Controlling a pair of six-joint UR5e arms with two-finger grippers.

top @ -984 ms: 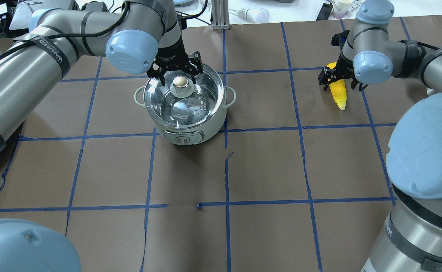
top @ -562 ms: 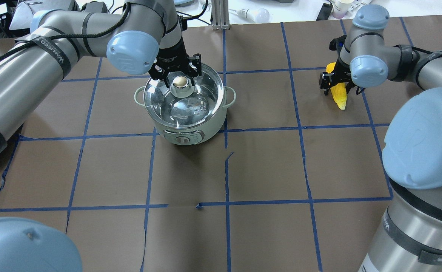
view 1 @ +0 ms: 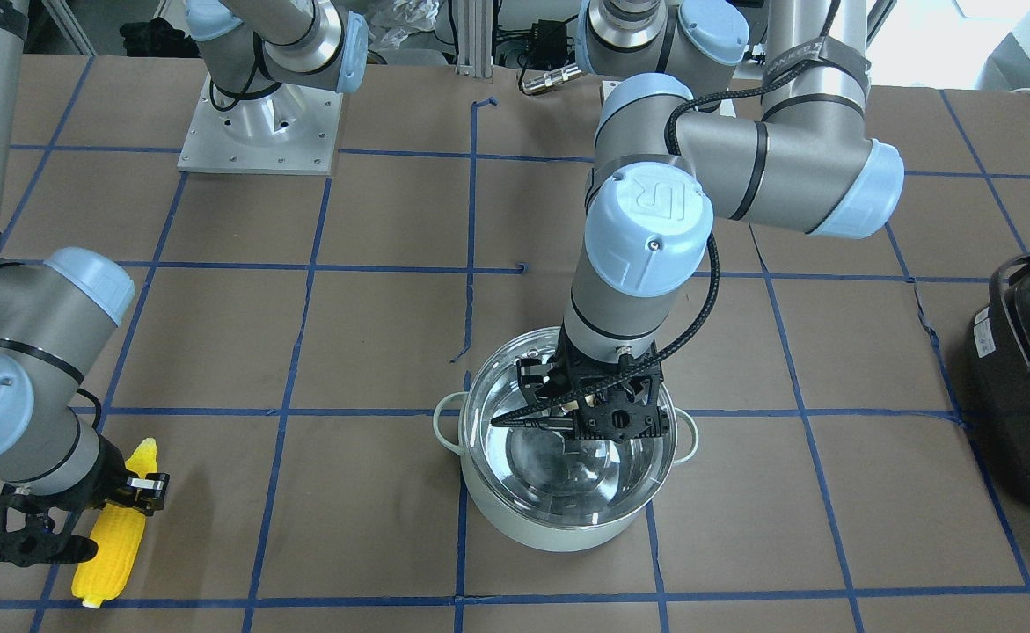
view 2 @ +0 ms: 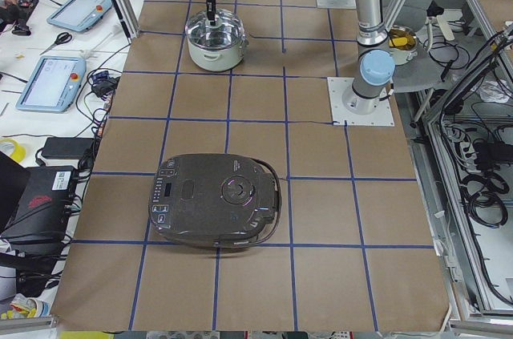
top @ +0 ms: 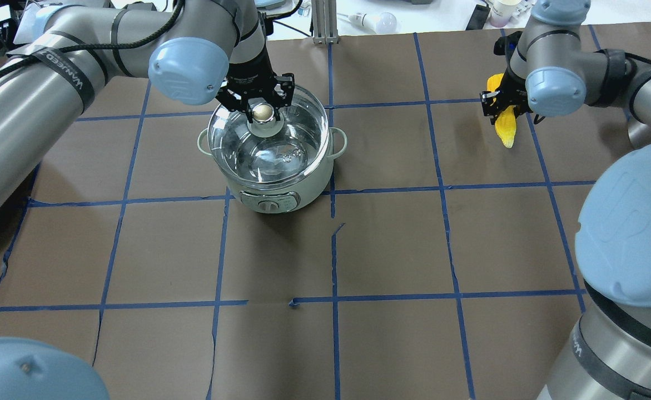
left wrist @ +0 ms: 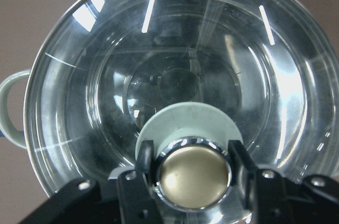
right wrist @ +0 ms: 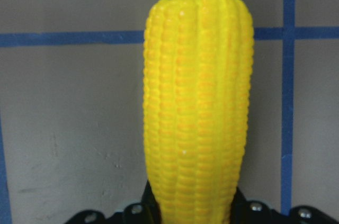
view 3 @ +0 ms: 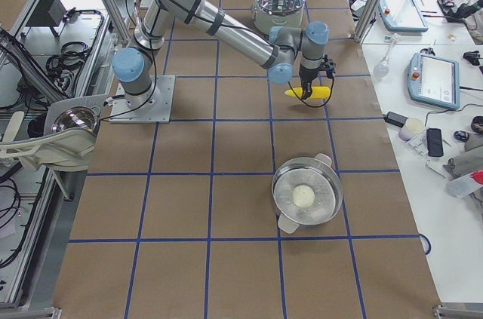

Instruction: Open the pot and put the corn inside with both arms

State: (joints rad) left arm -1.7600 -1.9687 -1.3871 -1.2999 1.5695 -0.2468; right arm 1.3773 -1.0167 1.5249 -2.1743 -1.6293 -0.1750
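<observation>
— How far along is the robot?

— Both grasps look made, but neither half of the job is finished. The left gripper has its fingers closed tight against either side of the brass knob of the glass lid, in the upper centre-left of the overhead view.

— Is the pot open?

— Barely, if at all. From overhead the lid sits offset toward the top of the frame against the mint-green pot. That suggests it is just off the rim, but it covers the opening all the same. The steel inside looks bare through the glass.

— And the corn?

— The corn is at the upper right of that view, well apart from the pot. The right gripper is clamped nearer its narrow end, with the pale tip pointing away in the wrist view. Whether it is clear of the table cannot be told for certain.

— So what is left?

— Probably most of it: carry the lid aside, bring the corn over the opening, and release it inside.
</observation>
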